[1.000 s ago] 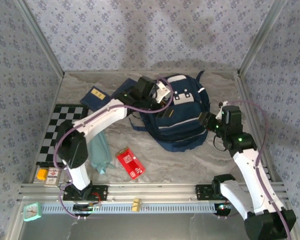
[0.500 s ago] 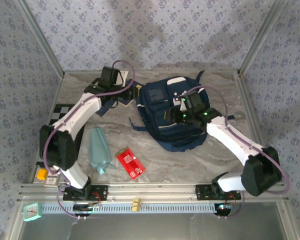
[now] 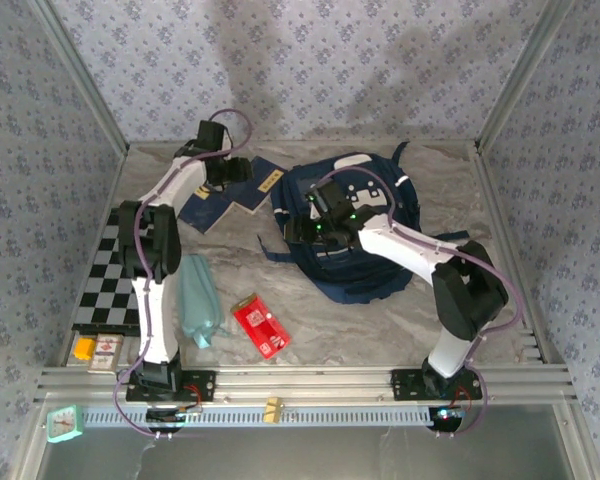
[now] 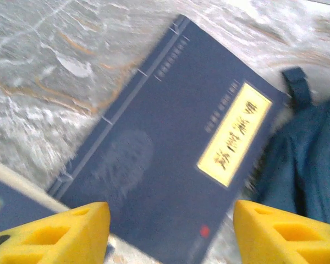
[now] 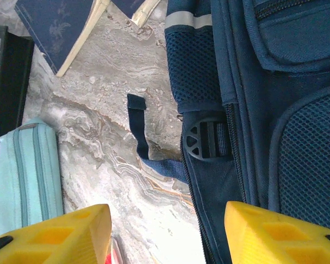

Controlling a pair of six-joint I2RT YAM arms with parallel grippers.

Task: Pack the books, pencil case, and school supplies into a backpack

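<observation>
Nearest you, the red packet (image 3: 260, 326) and the pencil case (image 3: 198, 298) lie on the surface (image 3: 380, 320), not packed. Next comes the backpack (image 3: 365, 240); you cannot tell what is inside it. Your right pincer (image 5: 165, 223) hangs open and empty by its strap (image 5: 140, 132). Farthest off, your left pincer (image 4: 170, 220) is open over a navy book (image 4: 170, 143). You look to be fetching books, so go down and pinch its edge.
</observation>
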